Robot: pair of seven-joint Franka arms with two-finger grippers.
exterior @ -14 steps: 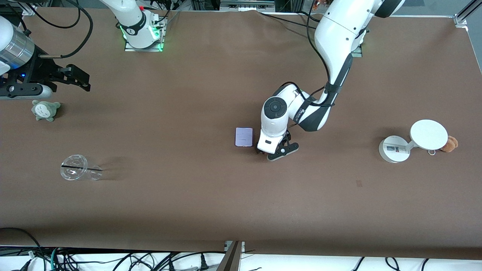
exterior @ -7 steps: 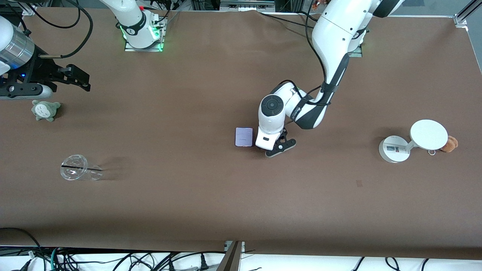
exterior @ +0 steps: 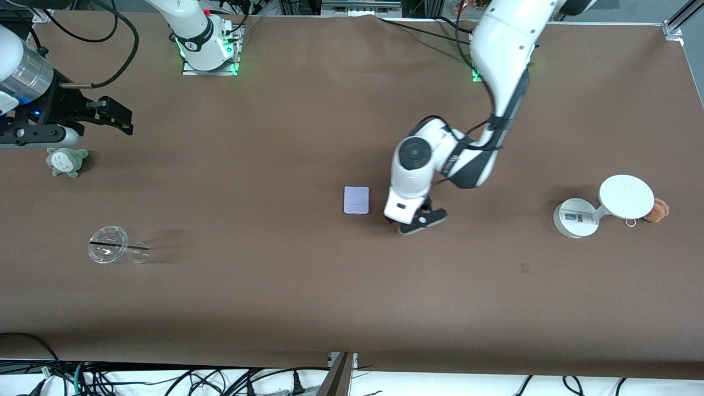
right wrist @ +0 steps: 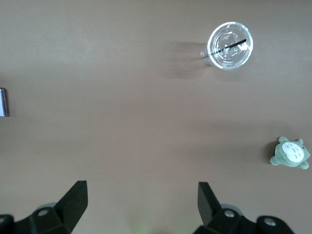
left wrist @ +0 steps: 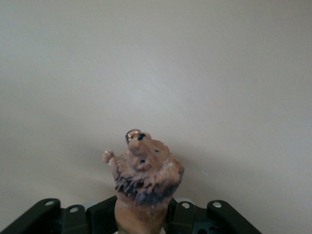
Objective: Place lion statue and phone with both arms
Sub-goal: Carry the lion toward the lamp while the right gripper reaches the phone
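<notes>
Lion statue point(left wrist: 145, 180): clamped betw. fingers of left gripper point(exterior: 419, 219), head end sticking out past the fingers; held over the brown surface point(exterior: 275, 297) near mid-table, beside phone.
Phone point(exterior: 356, 199): flat on surface, mid-table, just beside left gripper on the right arm's side; not touching it.
Right gripper point(right wrist: 141, 202): waits up over the right arm's end of the surface, fingers wide apart, holding nothing.
Grey-green plush point(exterior: 66, 160): on surface under right gripper.
Clear cup point(exterior: 113, 247): standing upright, nearer front camera than plush.
White stand point(exterior: 602, 206): left arm's end; orange-brown plush point(exterior: 658, 210) touching it.
</notes>
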